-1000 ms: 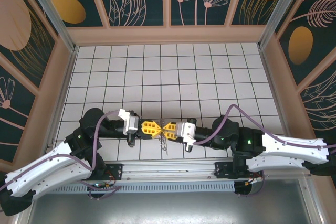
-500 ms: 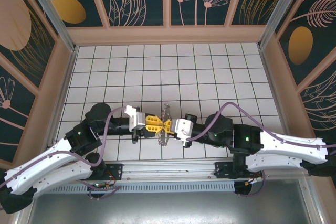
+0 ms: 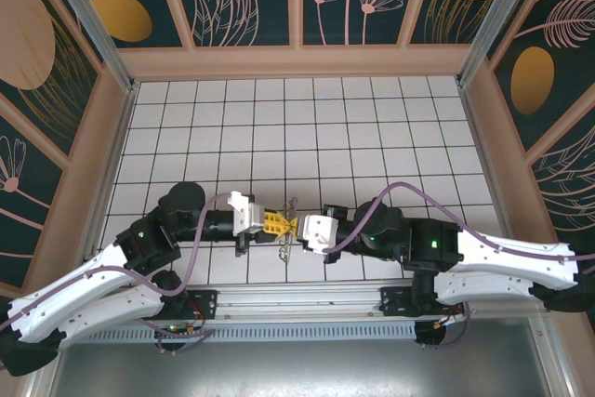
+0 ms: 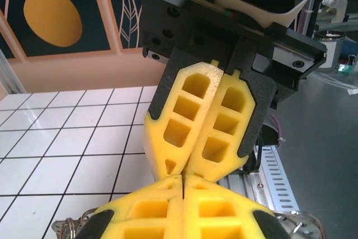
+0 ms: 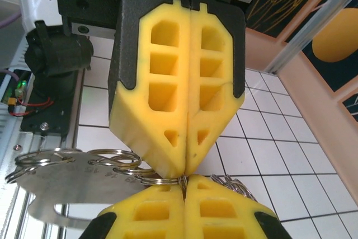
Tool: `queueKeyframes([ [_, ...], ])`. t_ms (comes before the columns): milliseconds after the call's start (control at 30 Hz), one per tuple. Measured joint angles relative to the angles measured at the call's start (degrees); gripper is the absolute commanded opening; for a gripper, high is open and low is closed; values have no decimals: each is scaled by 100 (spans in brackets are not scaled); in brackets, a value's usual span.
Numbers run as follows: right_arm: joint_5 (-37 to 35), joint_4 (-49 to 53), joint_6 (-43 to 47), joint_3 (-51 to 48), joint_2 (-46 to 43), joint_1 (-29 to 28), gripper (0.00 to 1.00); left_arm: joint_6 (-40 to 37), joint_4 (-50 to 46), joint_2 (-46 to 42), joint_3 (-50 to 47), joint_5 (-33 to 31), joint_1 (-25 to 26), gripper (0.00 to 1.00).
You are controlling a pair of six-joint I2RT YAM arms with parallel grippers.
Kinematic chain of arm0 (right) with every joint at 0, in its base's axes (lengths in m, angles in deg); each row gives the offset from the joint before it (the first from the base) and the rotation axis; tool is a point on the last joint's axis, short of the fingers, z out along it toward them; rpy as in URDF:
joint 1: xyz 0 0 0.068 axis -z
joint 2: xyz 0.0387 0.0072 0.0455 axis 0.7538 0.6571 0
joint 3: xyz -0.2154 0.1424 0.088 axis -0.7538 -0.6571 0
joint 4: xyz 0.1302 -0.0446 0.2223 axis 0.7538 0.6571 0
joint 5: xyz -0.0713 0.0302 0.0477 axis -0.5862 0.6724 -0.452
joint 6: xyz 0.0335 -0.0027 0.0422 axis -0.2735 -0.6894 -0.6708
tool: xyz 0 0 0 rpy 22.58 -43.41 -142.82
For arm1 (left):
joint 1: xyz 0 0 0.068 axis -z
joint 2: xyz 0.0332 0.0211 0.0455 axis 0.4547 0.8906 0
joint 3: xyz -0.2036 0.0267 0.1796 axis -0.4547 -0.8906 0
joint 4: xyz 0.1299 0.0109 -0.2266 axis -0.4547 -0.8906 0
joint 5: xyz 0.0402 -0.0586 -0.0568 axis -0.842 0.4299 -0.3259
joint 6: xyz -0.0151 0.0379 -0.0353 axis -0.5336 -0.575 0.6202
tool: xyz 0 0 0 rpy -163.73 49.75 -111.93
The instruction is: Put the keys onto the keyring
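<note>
you're mid-task: the keyring (image 5: 114,158) is held over the near edge of the table (image 3: 372,137), with the left fingers (image 5: 168,99) and right fingers (image 5: 148,216) each pressed shut on its small loops, tip to tip. whether a key is on it yet can't be told, so judge the threading as still to do. the right wrist view gives you the loops and a flat metal tag (image 5: 67,186) beside the pinch; from above it reads as a small dangling cluster.

Both arms angle inward; the yellow-fingered left gripper (image 3: 282,224) and yellow-fingered right gripper (image 3: 299,226), both clamped closed, apparently meet tip to tip.
</note>
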Motion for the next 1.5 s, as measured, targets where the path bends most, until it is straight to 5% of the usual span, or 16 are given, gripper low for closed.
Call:
queueKeyframes([
  [67,72,-87,-2,0,-39,-4,0,4,103,-90,-26,28,11,0],
  [167,173,-284,-35,-2,-92,-4,16,96,389,-245,-118,70,13,0],
  [300,323,-568,-116,-46,-184,-50,25,330,833,-455,-337,83,0,0],
  [800,400,-909,-498,-474,-496,-52,38,608,1353,-529,-463,15,-4,0],
  [1233,341,-1209,-531,-647,-575,-52,36,660,1440,-570,-466,17,-4,0],
  [1500,334,-1344,-297,-647,-573,-52,19,675,1440,-573,-481,20,-4,0],
])
